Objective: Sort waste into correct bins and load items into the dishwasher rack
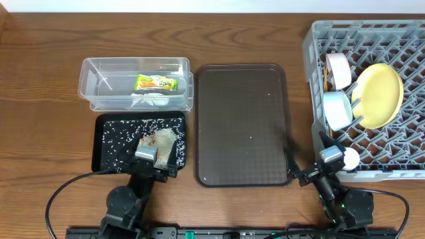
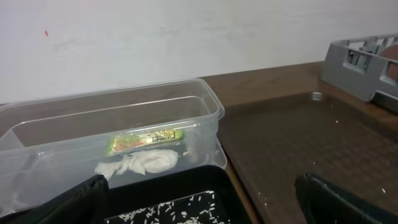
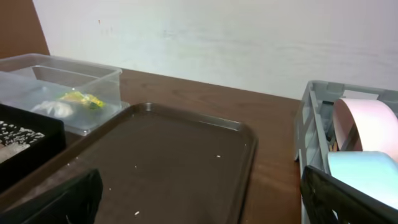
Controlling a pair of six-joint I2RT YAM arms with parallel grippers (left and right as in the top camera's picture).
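I see both jaws apart, holding nothing. My left jaws hang over the black tray's (image 1: 98, 143) near edge, rice (image 1: 163, 138) just ahead; my right jaws sit off the rack's (image 1: 311, 40) near-left corner, plate (image 1: 380, 95) and bowls (image 1: 339, 109) ahead-right inside it. Wrapper (image 1: 157, 82) lies in the tub (image 1: 86, 79).

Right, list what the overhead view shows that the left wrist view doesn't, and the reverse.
Only overhead: the yellow-green plate and light-blue bowl in the rack, and the heap of food scraps on the black tray. Only left wrist: the small red mark on the white wall behind the table. Both: the clear tub holding the snack wrapper and tissue, the brown serving tray, scattered rice, a rack corner.
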